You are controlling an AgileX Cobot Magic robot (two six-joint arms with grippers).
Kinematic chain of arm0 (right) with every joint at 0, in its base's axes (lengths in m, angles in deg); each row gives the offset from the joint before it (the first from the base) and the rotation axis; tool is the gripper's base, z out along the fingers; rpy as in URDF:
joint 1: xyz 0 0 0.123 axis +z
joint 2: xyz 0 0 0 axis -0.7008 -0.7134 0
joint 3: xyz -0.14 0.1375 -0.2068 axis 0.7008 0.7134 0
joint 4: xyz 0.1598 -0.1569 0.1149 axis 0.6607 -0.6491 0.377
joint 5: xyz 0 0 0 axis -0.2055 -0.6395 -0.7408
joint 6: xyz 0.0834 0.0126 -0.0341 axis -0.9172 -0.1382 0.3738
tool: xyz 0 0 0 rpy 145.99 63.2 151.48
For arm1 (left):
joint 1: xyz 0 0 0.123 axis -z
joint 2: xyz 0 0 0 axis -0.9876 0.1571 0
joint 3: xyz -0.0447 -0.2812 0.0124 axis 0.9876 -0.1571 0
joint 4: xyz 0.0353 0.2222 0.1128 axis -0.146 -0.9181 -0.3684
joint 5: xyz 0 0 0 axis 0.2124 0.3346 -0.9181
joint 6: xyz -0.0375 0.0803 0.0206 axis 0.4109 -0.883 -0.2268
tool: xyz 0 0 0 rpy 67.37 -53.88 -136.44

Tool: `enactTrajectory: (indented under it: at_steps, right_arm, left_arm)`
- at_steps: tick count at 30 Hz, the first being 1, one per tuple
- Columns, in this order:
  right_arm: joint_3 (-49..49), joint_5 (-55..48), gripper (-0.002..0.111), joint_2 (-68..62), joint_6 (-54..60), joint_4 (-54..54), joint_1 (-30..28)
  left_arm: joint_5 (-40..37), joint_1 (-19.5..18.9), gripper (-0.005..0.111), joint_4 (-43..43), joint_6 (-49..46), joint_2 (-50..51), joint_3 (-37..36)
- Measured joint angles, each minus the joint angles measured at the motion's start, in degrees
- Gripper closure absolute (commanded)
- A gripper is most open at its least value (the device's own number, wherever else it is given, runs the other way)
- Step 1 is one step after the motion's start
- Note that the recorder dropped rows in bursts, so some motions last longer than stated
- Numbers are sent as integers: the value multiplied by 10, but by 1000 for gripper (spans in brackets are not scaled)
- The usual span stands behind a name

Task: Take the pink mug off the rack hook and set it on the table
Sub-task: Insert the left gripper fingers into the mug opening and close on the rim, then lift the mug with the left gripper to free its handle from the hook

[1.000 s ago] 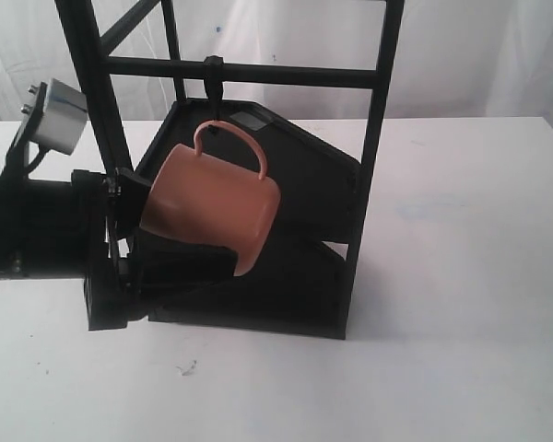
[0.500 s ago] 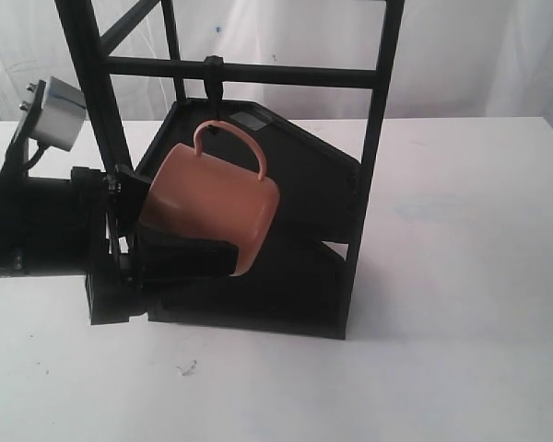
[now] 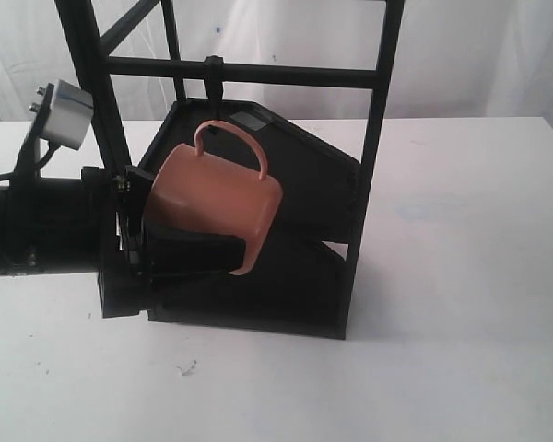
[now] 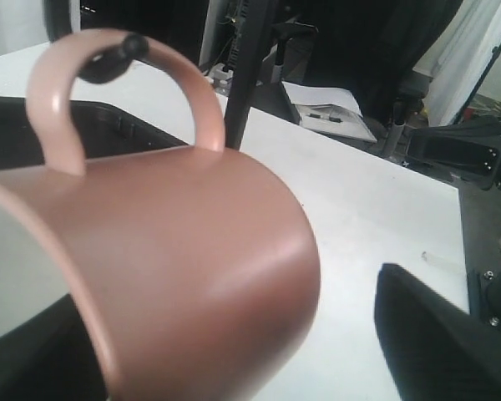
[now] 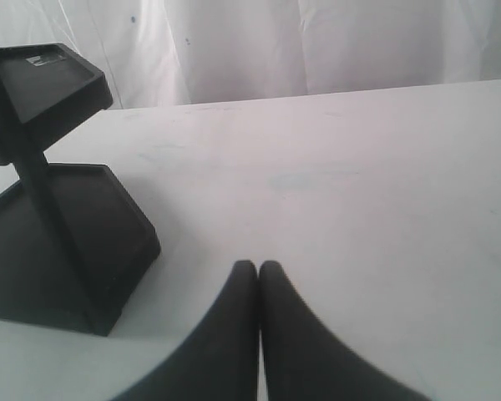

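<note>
Pink mug on rack hook, L claw wide round it, R claw closed, wrist cam only

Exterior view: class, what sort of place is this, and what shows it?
Probably a robotics lab bench: plain white table, white curtain backdrop, and a black rack hanging one pink mug.

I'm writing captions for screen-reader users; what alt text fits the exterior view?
A pink mug hangs tilted by its handle from the rack hook on the crossbar of a black rack, above a white table. The left gripper reaches in from the left, one black finger across the mug's lower front.
</note>
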Motion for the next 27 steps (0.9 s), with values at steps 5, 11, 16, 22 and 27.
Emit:
enactTrajectory:
  at_steps: [5, 11, 16, 22, 27]
  right_arm:
    - [0, 0, 108, 0, 0, 0, 0]
    - [0, 0, 108, 0, 0, 0, 0]
    - [0, 0, 108, 0, 0, 0, 0]
    - [0, 0, 108, 0, 0, 0, 0]
    - [0, 0, 108, 0, 0, 0, 0]
  left_arm:
    - [-2, 0, 26, 0, -1, 0, 0]
    - [-7, 0, 26, 0, -1, 0, 0]
    - [-8, 0, 26, 0, -1, 4, 0]
    - [-8, 0, 32, 0, -1, 9, 0]
    - [-8, 0, 50, 0, -5, 9, 0]
